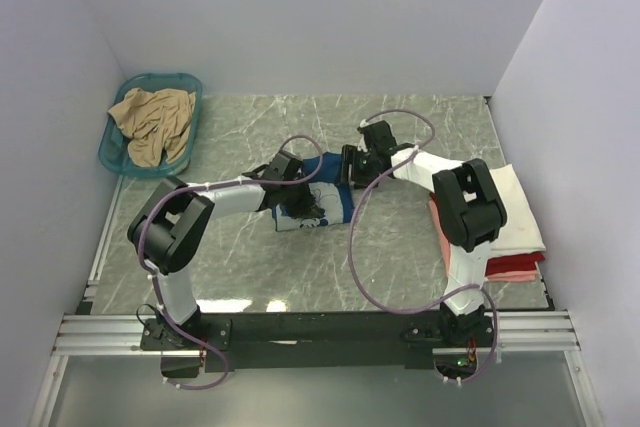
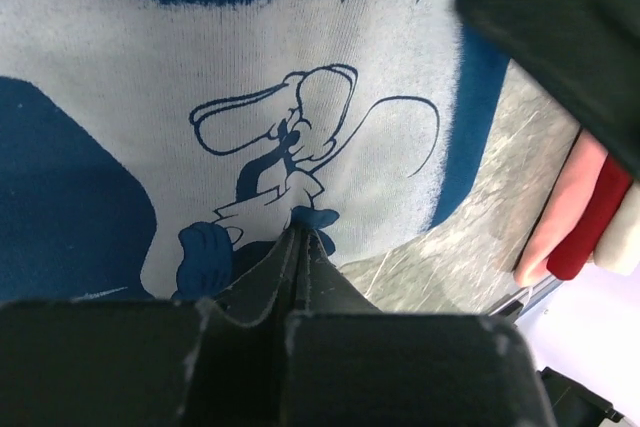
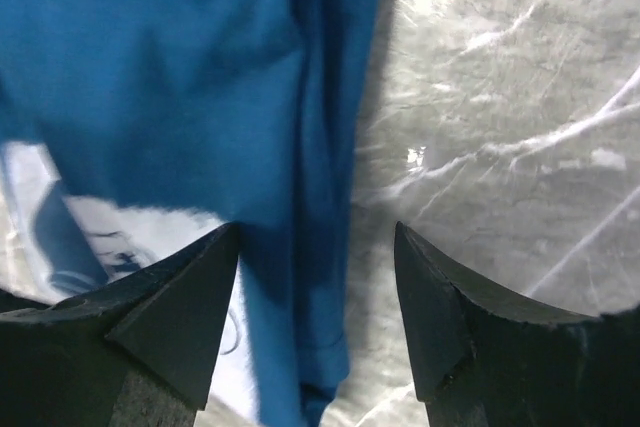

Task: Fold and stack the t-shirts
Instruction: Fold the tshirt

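Nearby: teal plastic basket (image 1: 120,162) at the far left corner of the marble-patterned table (image 1: 240,267), well apart from both arms.
In the basket: tan t-shirt (image 1: 155,125), crumpled and heaped, spilling toward the rim.
Right edge of table: folded stack with a cream-white t-shirt (image 1: 515,202) on top and a pink t-shirt (image 2: 565,197) and a red t-shirt (image 2: 600,222) showing as rounded fold edges beneath; partly covered by the right arm (image 1: 465,207) in the top view.
In the way: purple cables (image 1: 355,247) looping off both arms, one hanging past the near right side of the blue cloth; the two wrists crowding over the garment and hiding much of its outline from above.
Task's thing: dark blue t-shirt (image 1: 325,202), mid-table between the two grippers, lying low on the marble, white print facing up.
Long axis: hard to judge under the arms; seemingly running from far right to near left in the top view.
Which way: cartoon figure in the print upside down in the left wrist view, feet toward the top of that view; one side edge running straight up and down the right wrist view.
Left gripper (image 2: 300,235): jaws pressed fully together, tips down on the print at the figure; cannot tell whether any cloth is pinched.
Right gripper (image 3: 318,247): jaws part open, holding nothing, hovering with the shirt's side edge and bare marble between its fingers (image 3: 180,317).
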`<state>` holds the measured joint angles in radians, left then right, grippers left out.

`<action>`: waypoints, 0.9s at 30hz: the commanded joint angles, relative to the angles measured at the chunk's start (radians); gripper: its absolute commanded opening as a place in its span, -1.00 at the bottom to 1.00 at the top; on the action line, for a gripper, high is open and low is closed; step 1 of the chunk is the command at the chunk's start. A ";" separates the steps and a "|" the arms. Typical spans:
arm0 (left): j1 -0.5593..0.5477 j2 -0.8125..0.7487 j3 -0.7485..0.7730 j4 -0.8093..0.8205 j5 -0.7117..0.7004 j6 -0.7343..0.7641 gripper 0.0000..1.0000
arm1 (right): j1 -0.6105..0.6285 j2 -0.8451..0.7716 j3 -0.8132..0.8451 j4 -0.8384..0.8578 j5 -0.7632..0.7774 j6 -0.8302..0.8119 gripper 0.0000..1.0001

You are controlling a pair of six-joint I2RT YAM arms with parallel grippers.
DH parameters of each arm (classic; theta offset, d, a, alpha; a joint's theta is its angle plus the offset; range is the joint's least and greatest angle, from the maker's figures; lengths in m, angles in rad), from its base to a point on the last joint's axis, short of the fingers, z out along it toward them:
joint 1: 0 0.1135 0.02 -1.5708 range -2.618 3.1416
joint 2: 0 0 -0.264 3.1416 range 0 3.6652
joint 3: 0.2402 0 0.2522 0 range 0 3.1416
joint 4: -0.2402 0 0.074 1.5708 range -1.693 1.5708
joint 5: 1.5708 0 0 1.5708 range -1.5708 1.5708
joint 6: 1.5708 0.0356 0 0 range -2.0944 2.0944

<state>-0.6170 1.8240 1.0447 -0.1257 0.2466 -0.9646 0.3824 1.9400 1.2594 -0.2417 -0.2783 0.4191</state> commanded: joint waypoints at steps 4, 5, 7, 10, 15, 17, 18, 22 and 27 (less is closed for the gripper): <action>-0.001 0.006 -0.026 0.024 -0.006 -0.002 -0.99 | 0.033 0.073 0.063 -0.022 0.011 -0.017 0.40; -0.001 0.004 -0.025 0.021 -0.006 0.000 -0.99 | 0.035 0.080 0.063 -0.022 0.016 -0.011 0.37; -0.001 -0.002 -0.023 0.012 -0.009 0.004 -0.99 | 0.038 0.085 0.054 -0.018 0.027 0.010 0.28; -0.001 -0.009 -0.015 0.003 -0.007 0.006 -0.99 | 0.046 0.085 0.035 -0.004 0.024 0.040 0.03; 0.000 -0.018 0.023 -0.035 -0.013 0.023 -0.99 | 0.076 0.105 0.051 -0.042 0.096 0.082 -0.34; 0.010 -0.029 0.058 -0.078 -0.021 0.038 -0.99 | 0.078 0.099 0.044 -0.056 0.139 0.102 -0.74; 0.013 -0.038 0.069 -0.090 -0.023 0.044 -0.99 | 0.076 0.091 0.034 -0.060 0.161 0.121 -0.85; 0.045 -0.117 0.089 -0.140 -0.027 0.059 -0.96 | 0.070 0.039 0.025 -0.120 0.277 0.176 -1.00; 0.053 -0.255 0.058 -0.163 -0.014 0.064 -0.94 | 0.047 -0.042 0.008 -0.194 0.422 0.285 -1.00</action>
<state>-0.5644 1.6798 1.0889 -0.2714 0.2337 -0.9283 0.4534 1.9671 1.2945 -0.3103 -0.0433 0.6220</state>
